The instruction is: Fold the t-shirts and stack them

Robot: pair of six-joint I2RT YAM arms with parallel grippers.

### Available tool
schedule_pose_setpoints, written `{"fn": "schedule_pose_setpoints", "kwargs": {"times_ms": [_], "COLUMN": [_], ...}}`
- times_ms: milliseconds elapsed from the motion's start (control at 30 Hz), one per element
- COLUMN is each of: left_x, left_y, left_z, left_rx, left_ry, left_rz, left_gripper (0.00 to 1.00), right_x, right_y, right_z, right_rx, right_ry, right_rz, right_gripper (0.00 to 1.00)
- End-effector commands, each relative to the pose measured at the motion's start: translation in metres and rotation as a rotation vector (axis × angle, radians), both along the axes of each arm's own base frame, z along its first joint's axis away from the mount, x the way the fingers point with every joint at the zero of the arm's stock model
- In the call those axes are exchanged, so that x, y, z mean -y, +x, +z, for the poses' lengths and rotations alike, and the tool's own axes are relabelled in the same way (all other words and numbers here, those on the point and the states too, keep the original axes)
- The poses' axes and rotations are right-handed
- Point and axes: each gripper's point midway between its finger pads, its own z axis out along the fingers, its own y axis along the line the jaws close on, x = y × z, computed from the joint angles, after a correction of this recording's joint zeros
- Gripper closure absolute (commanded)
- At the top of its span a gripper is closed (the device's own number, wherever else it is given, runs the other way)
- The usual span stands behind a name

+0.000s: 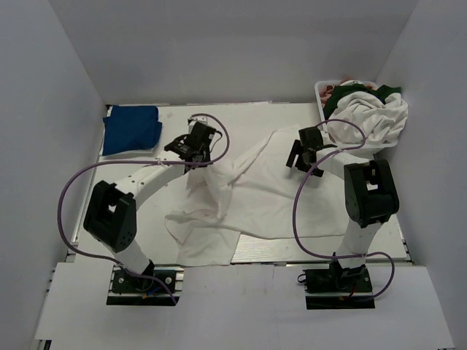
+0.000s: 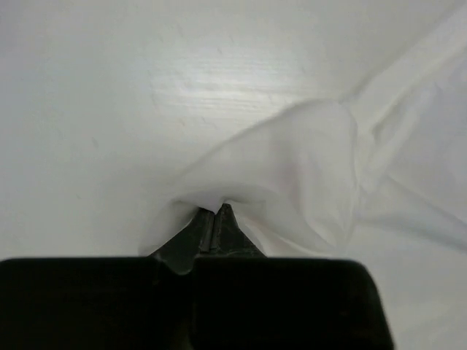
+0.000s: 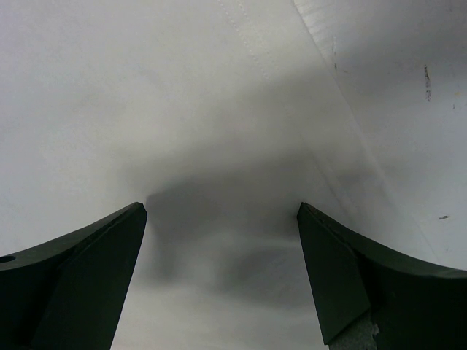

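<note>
Spreading the white t-shirt (image 1: 219, 197) flat seems the step: left tool (image 2: 215, 211) clamps its edge, right tool (image 3: 222, 211) hangs apart above it, needing a grip next.

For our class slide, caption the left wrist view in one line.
Left pincer shut on a fold of white t-shirt over the pale table.

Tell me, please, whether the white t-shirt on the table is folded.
Not folded: the white t-shirt lies spread and rumpled, left jaws shut on one edge.

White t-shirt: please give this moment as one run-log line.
left gripper: shut on white t-shirt | right gripper: open over it | blue t-shirt: lying far left
</note>
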Motion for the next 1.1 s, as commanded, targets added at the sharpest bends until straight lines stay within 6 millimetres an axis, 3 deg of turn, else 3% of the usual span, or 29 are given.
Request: {"fn": "schedule_pose_setpoints", "kwargs": {"times_ms": [0,167,200,300,333,367,400,433,467,500,567,633,700,733,833,867,900,933,967,1000,1067], "left_x": [-0.043,-0.074,-0.079,-0.092,-0.089,-0.099,-0.104,-0.107,-0.111,-0.114,-0.087,-0.086,-0.084,-0.093,-0.106,-0.105,-0.102,-0.101,-0.104,-0.114,-0.114], "left_y": [0.062,0.118,0.126,0.163,0.175,0.196,0.208,0.229,0.242,0.251,0.269,0.274,0.288,0.292,0.309,0.315,0.321,0.326,0.332,0.340,0.340], "left_z": [0.031,0.049,0.036,0.035,0.008,0.021,0.018,0.035,0.011,0.010,0.023,0.024,0.048,0.045,0.060,0.049,0.060,0.058,0.037,0.051,0.054], "left_rx": [0.189,0.254,0.226,0.251,0.205,0.244,0.245,0.301,0.281,0.285,0.387,0.455,0.579,0.589,0.662,0.653,0.662,0.652,0.606,0.576,0.548], "left_ry": [0.173,0.272,0.286,0.202,0.178,0.177,0.205,0.215,0.237,0.241,0.210,0.236,0.241,0.253,0.275,0.276,0.269,0.270,0.272,0.279,0.252], "left_rz": [0.087,0.021,0.013,0.002,-0.027,0.010,-0.003,0.008,0.001,-0.015,-0.192,-0.257,-0.245,-0.236,-0.211,-0.212,-0.222,-0.224,-0.204,-0.126,-0.099], "left_gripper": [1.00,1.00,1.00,1.00,1.00,1.00,1.00,1.00,1.00,1.00,1.00,1.00,1.00,1.00,1.00,0.97,0.68,0.37,0.01,0.00,0.00], "right_x": [0.004,0.003,0.004,0.004,0.004,0.005,0.006,0.006,0.008,0.006,0.007,0.006,0.009,0.012,0.011,0.011,0.012,0.012,0.012,0.011,0.011], "right_y": [-0.012,-0.008,-0.008,-0.008,-0.007,-0.005,-0.005,-0.004,-0.003,-0.004,-0.003,-0.004,-0.003,-0.005,-0.006,-0.006,-0.008,-0.005,-0.005,-0.005,-0.004], "right_z": [-0.019,-0.023,-0.026,-0.032,-0.031,-0.031,-0.031,-0.030,-0.029,-0.029,-0.029,-0.029,-0.029,-0.031,-0.033,-0.034,-0.034,-0.032,-0.031,-0.029,-0.025], "right_rx": [-0.082,-0.096,-0.100,-0.114,-0.110,-0.102,-0.098,-0.093,-0.087,-0.087,-0.083,-0.084,-0.083,-0.096,-0.104,-0.106,-0.115,-0.105,-0.103,-0.101,-0.092], "right_ry": [-0.027,-0.040,-0.040,-0.044,-0.047,-0.054,-0.055,-0.055,-0.060,-0.060,-0.062,-0.066,-0.075,-0.083,-0.087,-0.090,-0.092,-0.094,-0.096,-0.094,-0.094], "right_rz": [0.002,0.014,0.016,0.012,0.012,0.015,0.013,0.011,0.005,0.012,0.013,0.016,0.011,0.004,0.007,0.009,0.011,0.007,0.009,0.009,0.004], "right_gripper": [0.10,0.10,0.10,0.17,0.17,0.17,0.17,0.17,0.17,0.15,0.15,0.15,0.15,0.15,0.14,0.14,0.14,0.14,0.14,0.12,0.12]}}
